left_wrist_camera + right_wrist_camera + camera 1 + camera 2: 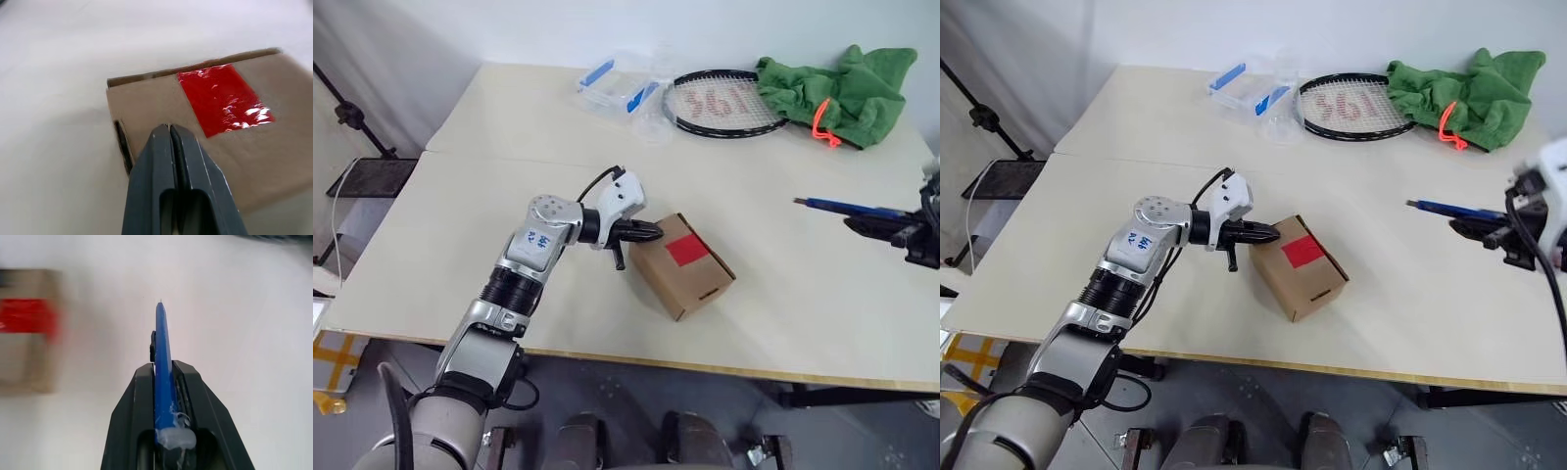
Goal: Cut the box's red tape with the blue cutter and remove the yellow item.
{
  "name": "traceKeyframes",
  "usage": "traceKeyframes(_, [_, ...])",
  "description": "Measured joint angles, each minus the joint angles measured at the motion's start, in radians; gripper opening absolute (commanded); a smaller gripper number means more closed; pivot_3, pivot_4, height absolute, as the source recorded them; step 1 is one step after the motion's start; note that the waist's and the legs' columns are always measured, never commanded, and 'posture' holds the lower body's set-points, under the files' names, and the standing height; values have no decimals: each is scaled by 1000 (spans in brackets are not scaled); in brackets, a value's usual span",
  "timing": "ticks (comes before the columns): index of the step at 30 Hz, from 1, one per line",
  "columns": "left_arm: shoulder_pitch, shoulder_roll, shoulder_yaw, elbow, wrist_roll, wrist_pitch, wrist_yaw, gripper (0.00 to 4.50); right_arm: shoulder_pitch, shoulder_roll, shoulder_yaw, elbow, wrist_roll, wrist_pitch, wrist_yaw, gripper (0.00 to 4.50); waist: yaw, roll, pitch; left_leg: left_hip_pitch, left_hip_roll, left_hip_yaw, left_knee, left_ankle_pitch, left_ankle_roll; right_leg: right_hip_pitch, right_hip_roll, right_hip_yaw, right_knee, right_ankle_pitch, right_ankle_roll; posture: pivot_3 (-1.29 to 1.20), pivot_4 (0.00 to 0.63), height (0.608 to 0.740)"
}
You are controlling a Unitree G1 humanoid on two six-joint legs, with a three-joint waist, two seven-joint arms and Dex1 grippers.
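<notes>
The left gripper (646, 232) has its fingers pressed together, empty, tips resting at the near upper edge of the box (683, 266); the red tape (222, 98) lies just ahead of those tips, already cut along the lid's edge; the right gripper (164, 377) is clamped on the blue cutter (163, 360), well apart from the box, blade pointing toward it. The yellow item cannot be seen, presumably inside. The likely trouble: the box is braced from one side only, so another cutting stroke could slide or spin it; the cutter, held narrowly, might twist in the grip; a stroke toward the left gripper could strike its fingers.
</notes>
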Motion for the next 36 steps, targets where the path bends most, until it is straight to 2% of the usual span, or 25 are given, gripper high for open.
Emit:
traceKeyframes(3, [30,18,53,-53,-90,33,-65,74,90,152,-10,42,-26,-118,-8,149,-1,1,0,0,-1,2,-2,0,0,-1,0,-1,0,0,0,0,150,740])
traceKeyframes(8, [81,65,120,-134,-195,58,-127,74,129,285,14,154,-101,-338,-17,149,-4,3,1,1,-1,4,-1,1,1,-1,0,2,-1,1,2,0,150,740])
traceKeyframes(15, [248,200,133,-314,-291,192,-194,0,153,313,70,206,-105,-411,8,2535,-7,8,3,3,-1,6,-3,1,1,-1,0,4,0,1,2,0,150,740])
traceKeyframes(20, [363,256,139,-414,-317,250,-173,0,179,265,46,196,-116,-445,13,4302,1,8,4,3,-1,5,-1,0,2,0,0,4,-1,1,2,0,150,740])
traceKeyframes(21, [388,262,143,-444,-323,254,-161,0,192,238,43,175,-115,-445,23,4461,0,10,4,3,-1,5,-1,0,2,0,-1,5,-2,1,2,0,150,740])
traceKeyframes(25, [476,275,146,-496,-324,257,-110,0,114,122,50,108,-115,-404,27,4461,-10,14,6,5,0,7,-2,0,2,0,1,6,-1,1,2,0,150,740])
traceKeyframes(27, [480,252,139,-495,-311,240,-76,0,21,102,112,93,-116,-389,28,4461,-11,13,6,7,1,7,-2,0,2,1,1,7,-1,1,2,0,150,740])
traceKeyframes(28, [479,225,126,-493,-299,220,-48,0,-54,104,187,93,-118,-380,30,4461,-11,13,6,7,0,7,-2,0,2,1,1,7,0,1,2,0,150,740])
traceKeyframes(31, [472,178,102,-471,-260,181,16,0,-204,130,335,144,-146,-347,20,3925,-10,13,6,6,0,8,-2,0,2,0,0,7,0,2,2,0,150,740])
traceKeyframes(36, [452,112,95,-421,-217,130,122,0,-404,216,548,283,-244,-355,26,2154,-3,13,6,2,-1,6,-2,0,2,-1,0,4,-2,2,2,0,150,740])
